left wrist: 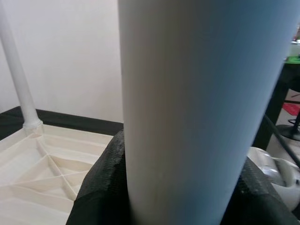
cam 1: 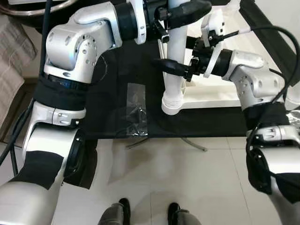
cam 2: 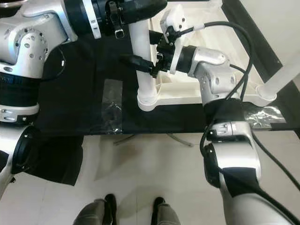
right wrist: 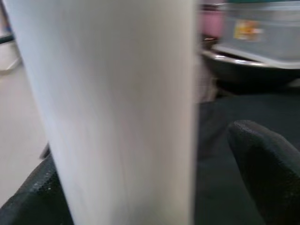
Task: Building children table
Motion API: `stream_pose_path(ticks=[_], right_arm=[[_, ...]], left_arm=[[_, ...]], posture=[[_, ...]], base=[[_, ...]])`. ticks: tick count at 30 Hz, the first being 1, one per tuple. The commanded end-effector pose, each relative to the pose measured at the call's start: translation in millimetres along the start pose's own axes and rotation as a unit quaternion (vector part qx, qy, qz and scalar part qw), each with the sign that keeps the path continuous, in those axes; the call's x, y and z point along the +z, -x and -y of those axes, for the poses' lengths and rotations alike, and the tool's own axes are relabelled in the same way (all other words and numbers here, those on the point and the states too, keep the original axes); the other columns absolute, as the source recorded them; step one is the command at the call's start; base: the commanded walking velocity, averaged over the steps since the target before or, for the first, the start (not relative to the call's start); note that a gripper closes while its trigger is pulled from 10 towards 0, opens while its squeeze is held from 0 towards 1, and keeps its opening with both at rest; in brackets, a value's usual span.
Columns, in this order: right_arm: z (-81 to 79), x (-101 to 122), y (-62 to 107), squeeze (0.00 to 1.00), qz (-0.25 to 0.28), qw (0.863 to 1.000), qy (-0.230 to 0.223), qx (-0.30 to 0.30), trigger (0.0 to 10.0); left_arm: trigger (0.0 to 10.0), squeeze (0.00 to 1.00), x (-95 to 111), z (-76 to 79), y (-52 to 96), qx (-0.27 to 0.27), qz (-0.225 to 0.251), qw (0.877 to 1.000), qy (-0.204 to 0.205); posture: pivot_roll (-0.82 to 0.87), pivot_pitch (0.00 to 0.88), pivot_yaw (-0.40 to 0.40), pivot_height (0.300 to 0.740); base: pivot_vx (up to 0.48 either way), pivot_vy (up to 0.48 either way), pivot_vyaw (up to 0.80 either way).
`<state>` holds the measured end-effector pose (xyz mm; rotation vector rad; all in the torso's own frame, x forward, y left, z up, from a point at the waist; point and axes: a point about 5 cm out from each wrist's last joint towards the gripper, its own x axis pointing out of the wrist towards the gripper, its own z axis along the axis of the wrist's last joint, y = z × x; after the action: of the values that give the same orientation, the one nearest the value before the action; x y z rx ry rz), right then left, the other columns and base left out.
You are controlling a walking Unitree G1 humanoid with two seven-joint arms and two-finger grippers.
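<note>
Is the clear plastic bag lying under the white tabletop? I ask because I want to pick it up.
No: the clear plastic bag lies flat on the black cloth, apart from the white tabletop, to the robot's left of the upright leg.

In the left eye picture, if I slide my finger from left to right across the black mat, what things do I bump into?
Left arm's silver elbow → clear plastic bag → upright white table leg → right gripper reaching the leg → right arm's silver forearm.
</note>
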<state>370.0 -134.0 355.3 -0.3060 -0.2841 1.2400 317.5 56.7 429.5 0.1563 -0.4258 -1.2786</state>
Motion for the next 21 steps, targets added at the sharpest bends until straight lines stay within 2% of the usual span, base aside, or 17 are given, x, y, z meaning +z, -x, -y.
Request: stream_pose_path(ticks=[1, 2, 6, 8, 14, 19, 20, 21], right_arm=[[-0.5, 4, -4.0, 0.00, -0.004, 0.999, 0.012, 0.035, 3.9], [-1.0, 4, -5.1, 0.00, -0.007, 0.999, 0.007, 0.051, 0.0], [-1.0, 2, -6.0, 0.00, -0.014, 0.997, 0.007, 0.079, 0.0], [-3.1, -3, -7.3, 0.00, -0.016, 0.994, 0.004, 0.107, 0.0], [-5.7, -7, -6.3, 0.00, -0.012, 0.992, 0.000, 0.128, 0.0], [-6.2, -10, -4.2, 0.00, -0.006, 0.991, -0.003, 0.131, 0.0], [-6.6, -12, -3.2, 0.00, -0.002, 0.992, -0.003, 0.127, 0.0], [-6.6, -12, -3.2, 0.00, -0.002, 0.992, -0.003, 0.127, 0.0]], left_arm=[[0.0, 0.00, -12, 6.7, -9.0, -0.038, -0.028, 0.999, 0.018], [0.0, 0.00, -12, 8.1, -12.7, -0.049, -0.030, 0.998, 0.017], [0.0, 0.00, -12, 10.0, -18.5, -0.063, -0.033, 0.997, 0.016], [0.0, 0.00, -12, 14.7, -28.3, -0.086, -0.036, 0.996, 0.015], [0.0, 0.00, -13, 24.3, -43.2, -0.118, -0.038, 0.992, 0.013], [0.0, 0.00, -14, 26.8, -46.6, -0.130, -0.035, 0.991, 0.013], [0.0, 0.08, -14, 26.8, -47.0, -0.131, -0.033, 0.991, 0.013], [0.0, 0.08, -14, 26.8, -47.0, -0.131, -0.033, 0.991, 0.013]], posture=[[0.14, 0.310, 0.016, 0.740], [0.14, 0.311, 0.020, 0.740], [0.14, 0.312, 0.020, 0.740], [0.14, 0.313, 0.034, 0.740], [0.14, 0.313, 0.044, 0.740], [0.14, 0.311, 0.046, 0.740], [0.14, 0.307, 0.043, 0.740], [0.14, 0.307, 0.043, 0.740]], base=[[0.000, 0.000, 0.00], [0.000, 0.000, 0.00], [0.000, 0.000, 0.00], [0.000, 0.000, 0.00], [0.000, 0.000, 0.00], [0.000, 0.000, 0.00], [0.000, 0.000, 0.00], [0.000, 0.000, 0.00]])
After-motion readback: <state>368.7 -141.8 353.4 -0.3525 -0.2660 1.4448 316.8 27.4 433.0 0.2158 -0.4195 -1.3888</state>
